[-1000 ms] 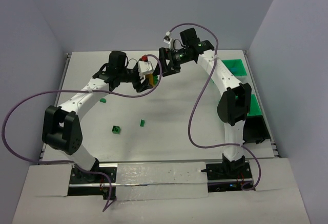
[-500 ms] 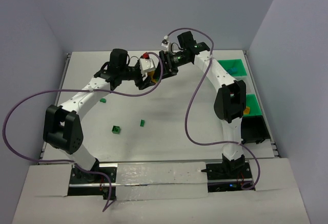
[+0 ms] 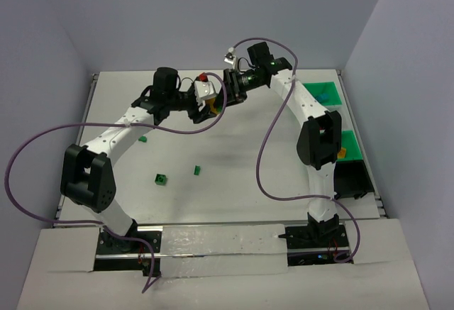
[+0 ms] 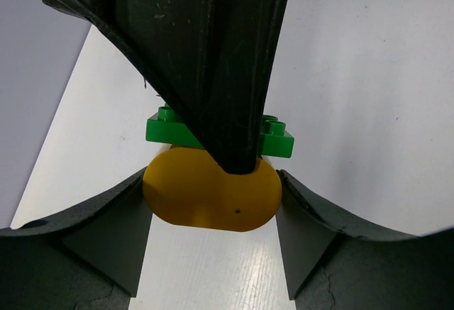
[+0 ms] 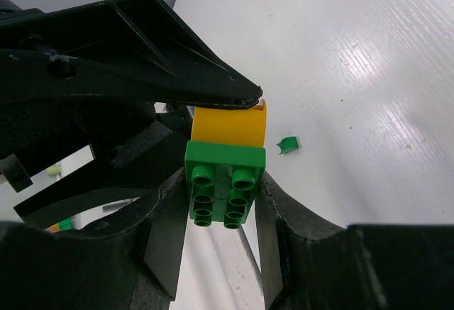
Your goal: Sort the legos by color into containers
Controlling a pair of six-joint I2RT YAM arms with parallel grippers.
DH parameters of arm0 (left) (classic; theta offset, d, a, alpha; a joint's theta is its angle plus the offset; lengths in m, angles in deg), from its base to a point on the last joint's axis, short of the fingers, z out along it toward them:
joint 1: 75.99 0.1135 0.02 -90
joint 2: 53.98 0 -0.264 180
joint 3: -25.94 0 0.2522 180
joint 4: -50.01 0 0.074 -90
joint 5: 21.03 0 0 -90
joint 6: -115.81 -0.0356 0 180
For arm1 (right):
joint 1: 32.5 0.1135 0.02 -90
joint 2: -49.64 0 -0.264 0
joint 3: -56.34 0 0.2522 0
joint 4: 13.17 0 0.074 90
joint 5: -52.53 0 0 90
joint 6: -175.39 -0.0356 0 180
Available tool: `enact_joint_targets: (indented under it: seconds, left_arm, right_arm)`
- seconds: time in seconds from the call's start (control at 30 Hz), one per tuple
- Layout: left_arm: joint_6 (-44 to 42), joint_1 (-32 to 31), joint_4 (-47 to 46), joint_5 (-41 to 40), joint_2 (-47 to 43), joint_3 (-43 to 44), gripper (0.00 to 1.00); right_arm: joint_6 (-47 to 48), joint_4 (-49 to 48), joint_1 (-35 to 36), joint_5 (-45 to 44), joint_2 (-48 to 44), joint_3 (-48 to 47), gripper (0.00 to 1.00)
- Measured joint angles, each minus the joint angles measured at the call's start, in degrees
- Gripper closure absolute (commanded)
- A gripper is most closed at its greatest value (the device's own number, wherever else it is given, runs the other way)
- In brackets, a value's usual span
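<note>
Green container (image 3: 332,88) with blue lego (image 3: 323,96)

Through the left wrist camera I saw my left gripper (image 4: 213,211) clamped on a yellow piece (image 4: 202,200) with a rounded outline, its two sides touching the dark fingers (image 4: 106,246) on either side. Just beyond the yellow piece and touching it sat a green brick (image 4: 277,136), lying crosswise to the fingers with studs showing at both ends. A broad black finger (image 4: 206,54) of the right gripper (image 4: 237,161) came in from the top, tapering to a tip that overlapped the brick's middle and the yellow piece's upper edge. White table (image 4: 355,76) lay beyond the fingertips, with a pale wall (image 4: 35,76) off to the left.
</note>
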State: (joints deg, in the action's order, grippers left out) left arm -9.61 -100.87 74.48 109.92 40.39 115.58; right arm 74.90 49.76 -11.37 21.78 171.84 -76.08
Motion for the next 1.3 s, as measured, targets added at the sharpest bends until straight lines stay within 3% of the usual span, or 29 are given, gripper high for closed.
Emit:
enact_joint_targets:
  seconds: [0.3, 0.8, 1.3]
  left_arm:
    - [0.04, -0.23, -0.77, 0.0, 0.04, -0.19, 0.85]
    - [0.1, -0.66, -0.86, -0.2, 0.12, -0.66, 0.9]
    - [0.31, -0.03, 0.23, -1.97, 1.23, -0.85, 0.92]
  right_arm:
    - [-0.35, -0.64, -0.8, 1.94, -0.13, 1.09, 0.78]
    - [0.44, -0.59, -1.6, 2.74, -1.07, 2.92, 0.78]
    - [6.26, 2.74, -9.79, -3.06, -8.43, 5.93, 0.79]
